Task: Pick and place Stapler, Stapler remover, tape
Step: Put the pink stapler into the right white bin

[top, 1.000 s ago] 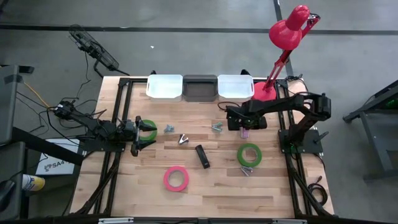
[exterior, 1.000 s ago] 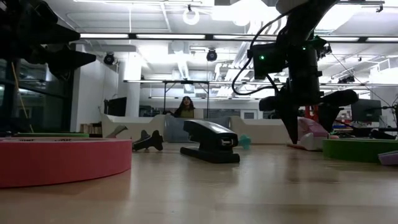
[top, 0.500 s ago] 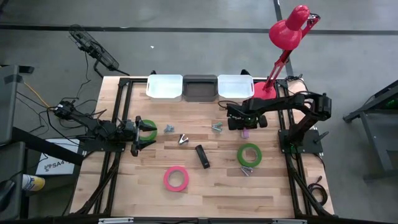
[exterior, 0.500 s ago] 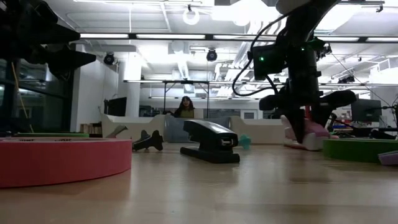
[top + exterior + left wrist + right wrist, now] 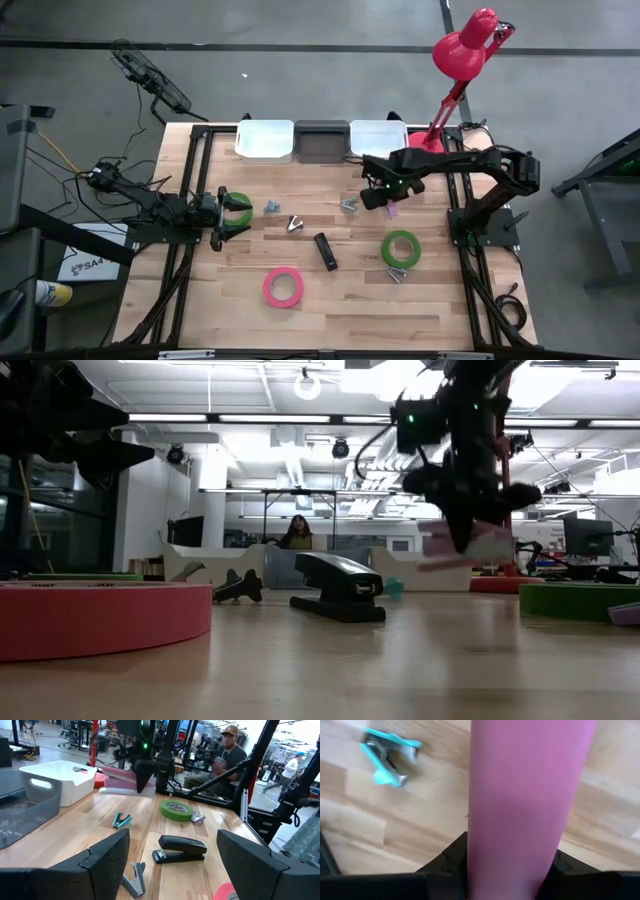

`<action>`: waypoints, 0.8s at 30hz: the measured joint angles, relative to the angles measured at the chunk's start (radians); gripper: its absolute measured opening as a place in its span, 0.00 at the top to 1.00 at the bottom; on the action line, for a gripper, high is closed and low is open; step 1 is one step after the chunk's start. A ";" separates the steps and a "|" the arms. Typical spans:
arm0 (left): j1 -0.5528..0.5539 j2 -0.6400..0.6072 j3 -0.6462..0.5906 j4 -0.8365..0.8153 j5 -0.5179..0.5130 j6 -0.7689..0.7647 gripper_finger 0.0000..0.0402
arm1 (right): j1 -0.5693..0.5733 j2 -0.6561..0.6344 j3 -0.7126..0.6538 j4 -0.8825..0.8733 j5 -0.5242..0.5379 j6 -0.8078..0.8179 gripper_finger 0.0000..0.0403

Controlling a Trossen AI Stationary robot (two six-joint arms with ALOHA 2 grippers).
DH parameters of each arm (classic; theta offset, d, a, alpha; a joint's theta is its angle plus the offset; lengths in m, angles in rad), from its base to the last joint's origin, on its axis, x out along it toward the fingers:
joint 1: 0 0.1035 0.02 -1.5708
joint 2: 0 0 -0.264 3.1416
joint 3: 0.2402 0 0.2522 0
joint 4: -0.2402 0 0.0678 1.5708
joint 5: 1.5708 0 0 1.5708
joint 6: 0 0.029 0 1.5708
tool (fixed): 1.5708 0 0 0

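Observation:
My right gripper [image 5: 388,202] hangs over the table's far right part, shut on a pink stapler [image 5: 465,548], which the left wrist view also shows in the air [image 5: 122,777]. A black stapler [image 5: 326,250] lies at mid-table. Stapler removers lie around it: teal ones [image 5: 349,204] [image 5: 272,207], a dark one [image 5: 296,224] and a pale one [image 5: 396,273]. A green tape roll [image 5: 401,247] lies flat at the right and a pink one [image 5: 284,287] near the front. My left gripper [image 5: 222,215] waits open at the left edge, beside another green tape roll [image 5: 237,208]. My right gripper pinches the pink stapler's body [image 5: 520,845] between its two fingers. The fingers come from above, pointing down, and lie across the stapler's length. The stapler is lifted clear of the table and hangs roughly level below the gripper.
Three bins stand along the far edge: white [image 5: 264,140], grey [image 5: 321,140], white [image 5: 378,138]. A red desk lamp [image 5: 462,55] rises at the far right corner. Bare wood lies toward the near edge. People show in the room beyond the table.
My right gripper has shut on the pink stapler that lay on the table, then risen with it while its wrist rolled. The stapler is now lifted clear of the wood and has turned about with the gripper.

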 joint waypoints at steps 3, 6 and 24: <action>0.000 0.000 0.000 0.000 0.000 0.000 0.26 | -0.015 -0.007 0.083 -0.062 0.017 -0.090 0.66; 0.000 0.000 0.000 0.000 0.000 0.000 0.26 | -0.044 -0.007 0.161 -0.112 0.049 -0.205 0.66; 0.000 0.000 0.000 0.000 0.000 0.000 0.26 | -0.289 -0.006 0.325 -0.264 0.267 -1.147 0.66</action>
